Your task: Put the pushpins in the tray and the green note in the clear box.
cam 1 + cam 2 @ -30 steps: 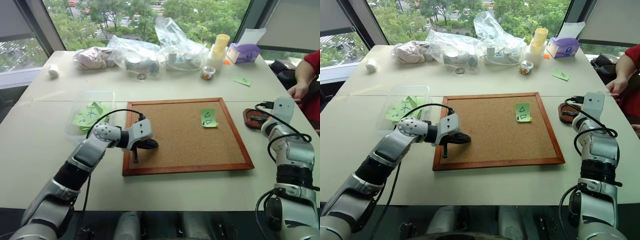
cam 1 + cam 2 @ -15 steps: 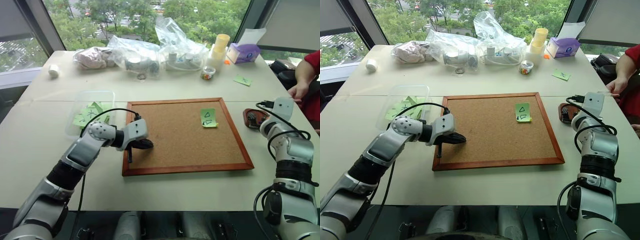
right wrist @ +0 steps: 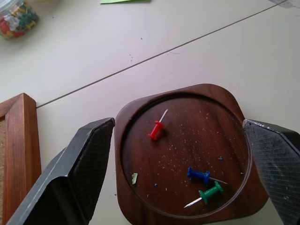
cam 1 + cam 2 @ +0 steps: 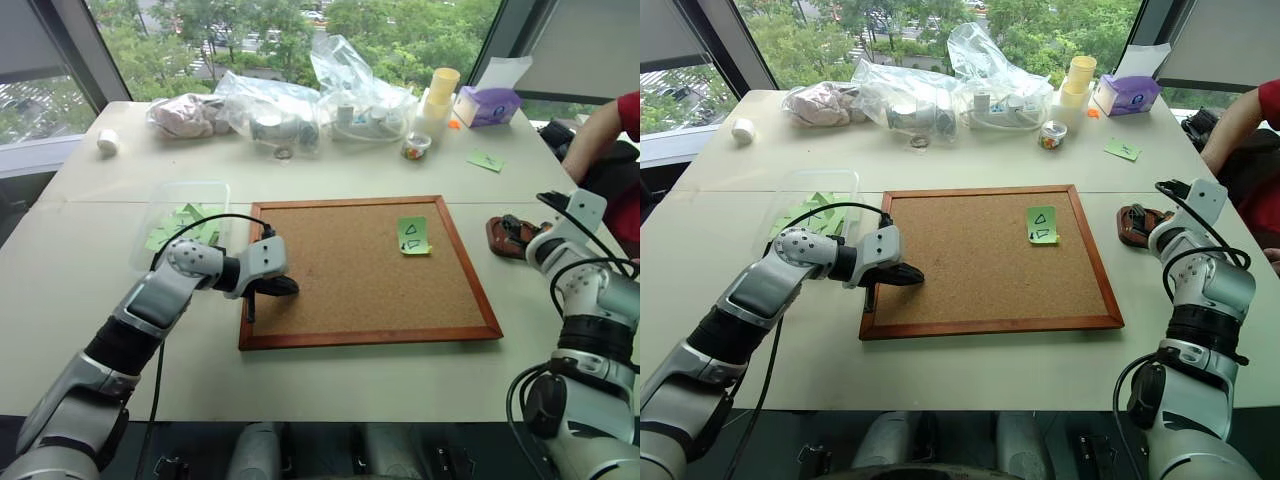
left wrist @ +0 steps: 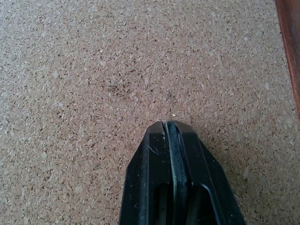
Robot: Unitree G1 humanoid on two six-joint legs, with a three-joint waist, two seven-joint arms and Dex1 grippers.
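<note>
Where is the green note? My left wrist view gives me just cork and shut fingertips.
Observer: The green note lies on the far right part of the corkboard, well away from the left gripper.
Operator: What about the pins on the right side?
Observer: Three pushpins, one red, one blue and one green, lie in the tray, which sits right of the board; the right gripper is open over it.
</note>
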